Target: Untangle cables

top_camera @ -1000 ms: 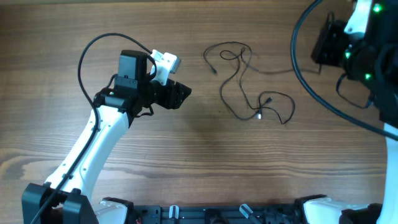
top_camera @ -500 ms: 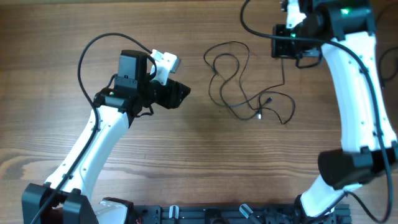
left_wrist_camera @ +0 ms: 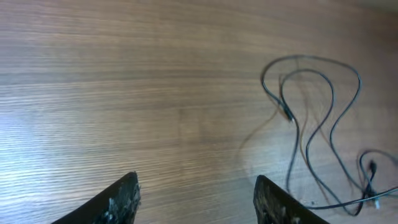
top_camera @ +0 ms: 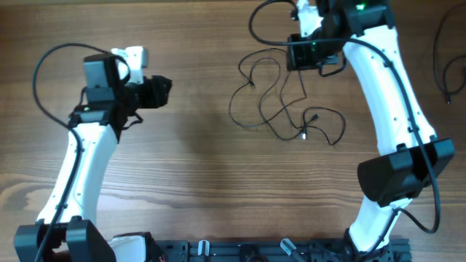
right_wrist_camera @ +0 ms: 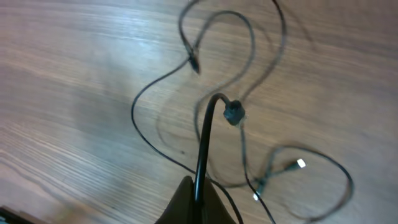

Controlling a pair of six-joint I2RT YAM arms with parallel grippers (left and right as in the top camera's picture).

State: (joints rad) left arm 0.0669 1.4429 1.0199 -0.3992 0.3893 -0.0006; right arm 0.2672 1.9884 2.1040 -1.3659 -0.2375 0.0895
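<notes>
Tangled cables (right_wrist_camera: 234,113) loose on wooden table (top_camera: 204,182), right gripper (right_wrist_camera: 196,191) clamped on one strand, left gripper (left_wrist_camera: 196,194) spread, empty.

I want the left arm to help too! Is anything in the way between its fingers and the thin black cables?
Nothing visible is. The left gripper is open, and only bare wooden table lies between it and the cables, which sit toward the right side of the left wrist view.
</notes>
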